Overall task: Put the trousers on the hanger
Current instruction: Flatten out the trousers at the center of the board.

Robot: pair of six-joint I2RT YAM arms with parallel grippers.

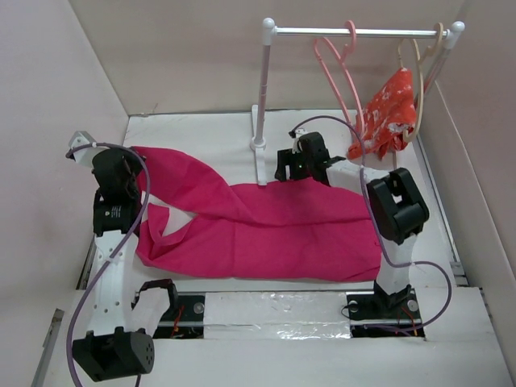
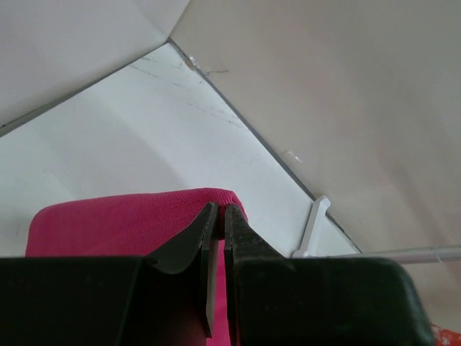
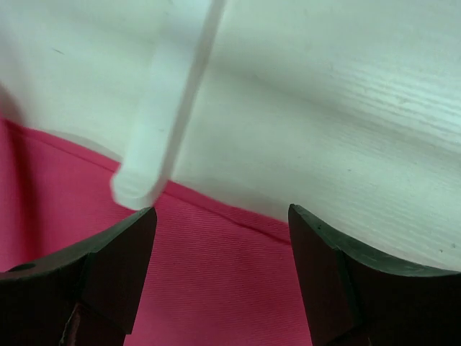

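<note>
Lying mid-table, one leg end lifted, from 9 to 3 o'clock, the trousers [image 1: 266,234] sit well apart from the hanger [image 1: 337,68] on the rail [image 1: 355,31] at 1 o'clock. Left gripper [image 2: 220,215] looks pinched shut on a leg end; right gripper [image 3: 220,216] gapes over the far edge — it could snag the post [image 3: 169,108] beside it, or the thin pinch could slip. Wrist views show jaws close up; only the top shows the hanger.

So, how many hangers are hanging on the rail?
2. The salmon-pink hanger hangs empty near the middle of the rail; the cream-beige hanger hangs at the right end, holding the orange flowered garment.
</note>
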